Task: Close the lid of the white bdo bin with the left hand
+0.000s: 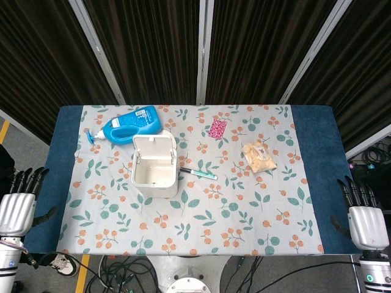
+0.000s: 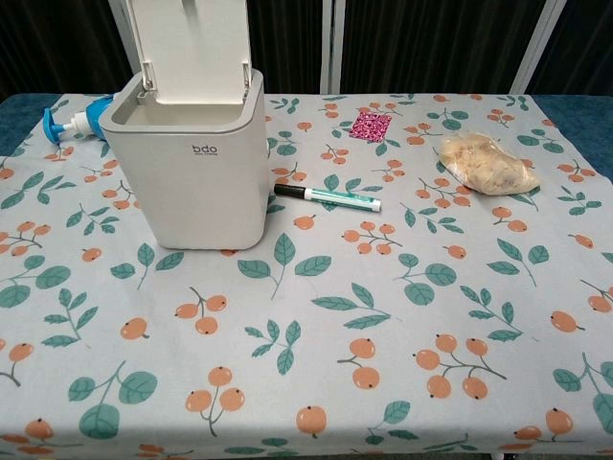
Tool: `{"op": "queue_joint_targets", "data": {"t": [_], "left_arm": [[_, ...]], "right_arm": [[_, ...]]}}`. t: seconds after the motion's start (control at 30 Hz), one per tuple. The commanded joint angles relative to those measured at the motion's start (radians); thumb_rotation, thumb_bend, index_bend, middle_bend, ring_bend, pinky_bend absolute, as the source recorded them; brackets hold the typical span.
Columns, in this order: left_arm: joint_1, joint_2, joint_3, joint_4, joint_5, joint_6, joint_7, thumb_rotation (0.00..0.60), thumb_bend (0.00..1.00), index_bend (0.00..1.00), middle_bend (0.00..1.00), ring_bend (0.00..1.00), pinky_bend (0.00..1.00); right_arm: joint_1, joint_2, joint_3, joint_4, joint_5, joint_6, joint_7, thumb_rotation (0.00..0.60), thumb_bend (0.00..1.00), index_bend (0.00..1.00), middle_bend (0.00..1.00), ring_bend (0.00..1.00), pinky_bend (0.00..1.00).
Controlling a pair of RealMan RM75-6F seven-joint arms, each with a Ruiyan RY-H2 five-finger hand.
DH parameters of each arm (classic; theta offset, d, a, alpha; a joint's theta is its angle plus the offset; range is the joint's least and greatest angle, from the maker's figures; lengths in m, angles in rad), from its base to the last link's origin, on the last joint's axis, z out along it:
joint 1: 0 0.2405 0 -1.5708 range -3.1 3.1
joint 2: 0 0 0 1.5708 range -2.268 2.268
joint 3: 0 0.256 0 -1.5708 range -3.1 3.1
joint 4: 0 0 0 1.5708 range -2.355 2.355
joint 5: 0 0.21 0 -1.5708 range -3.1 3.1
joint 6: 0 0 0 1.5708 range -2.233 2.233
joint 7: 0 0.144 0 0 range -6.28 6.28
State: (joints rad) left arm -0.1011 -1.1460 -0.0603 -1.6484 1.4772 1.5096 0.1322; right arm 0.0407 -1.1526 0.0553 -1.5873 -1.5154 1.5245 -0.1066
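The white bdo bin (image 1: pixel 155 176) (image 2: pixel 192 177) stands left of the table's middle with its lid (image 1: pixel 155 148) (image 2: pixel 190 48) swung up and open at the back. My left hand (image 1: pixel 17 204) hangs off the table's left edge, fingers spread, holding nothing, well away from the bin. Off the right edge, my right hand (image 1: pixel 363 217) is likewise spread and empty. Neither hand shows in the chest view.
A blue pump bottle (image 1: pixel 127 125) (image 2: pixel 77 120) lies behind the bin. A teal marker (image 1: pixel 198 173) (image 2: pixel 328 197) lies just right of it. Further right are a pink packet (image 1: pixel 217 128) (image 2: pixel 370 126) and a clear bag of snacks (image 1: pixel 259 156) (image 2: pixel 487 163) on the floral tablecloth (image 1: pixel 244 213).
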Motion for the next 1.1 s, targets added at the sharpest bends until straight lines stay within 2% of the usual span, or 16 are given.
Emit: {"op": "queue_joint_targets", "data": {"t": [0.03, 0.37, 0.5, 0.7, 0.83, 1.1], "left_arm": [[0.002, 0.0, 0.002, -0.003, 0.0, -0.001, 0.002, 0.6, 0.18, 0.08, 0.07, 0.0, 0.07], [-0.01, -0.01, -0.003, 0.005, 0.0, -0.016, -0.003, 0.6, 0.14, 0.08, 0.07, 0.0, 0.07], [-0.011, -0.033, -0.01, 0.032, 0.021, 0.005, -0.047, 0.6, 0.02, 0.08, 0.08, 0.0, 0.07], [-0.029, -0.038, -0.022, 0.051, 0.009, -0.032, -0.207, 0.6, 0.0, 0.08, 0.09, 0.0, 0.07], [-0.08, -0.025, -0.054, 0.068, -0.003, -0.095, -0.318, 0.6, 0.06, 0.08, 0.09, 0.0, 0.07], [-0.247, 0.005, -0.138, 0.173, -0.054, -0.334, -0.627, 0.6, 0.09, 0.08, 0.09, 0.0, 0.07]], "right_arm": [[-0.002, -0.001, -0.003, 0.006, 0.005, -0.006, 0.005, 0.6, 0.15, 0.0, 0.0, 0.0, 0.0], [0.0, -0.004, 0.001, 0.011, 0.009, -0.008, 0.01, 0.6, 0.16, 0.0, 0.0, 0.0, 0.0], [0.001, -0.013, -0.005, 0.026, 0.001, -0.011, 0.012, 0.6, 0.15, 0.0, 0.0, 0.0, 0.0], [0.006, -0.017, -0.004, 0.046, 0.014, -0.032, 0.03, 0.6, 0.16, 0.0, 0.0, 0.0, 0.0], [0.009, -0.025, -0.005, 0.057, 0.01, -0.035, 0.034, 0.6, 0.16, 0.0, 0.0, 0.0, 0.0], [0.006, -0.031, -0.01, 0.049, 0.004, -0.03, 0.019, 0.6, 0.16, 0.0, 0.0, 0.0, 0.0]]}}
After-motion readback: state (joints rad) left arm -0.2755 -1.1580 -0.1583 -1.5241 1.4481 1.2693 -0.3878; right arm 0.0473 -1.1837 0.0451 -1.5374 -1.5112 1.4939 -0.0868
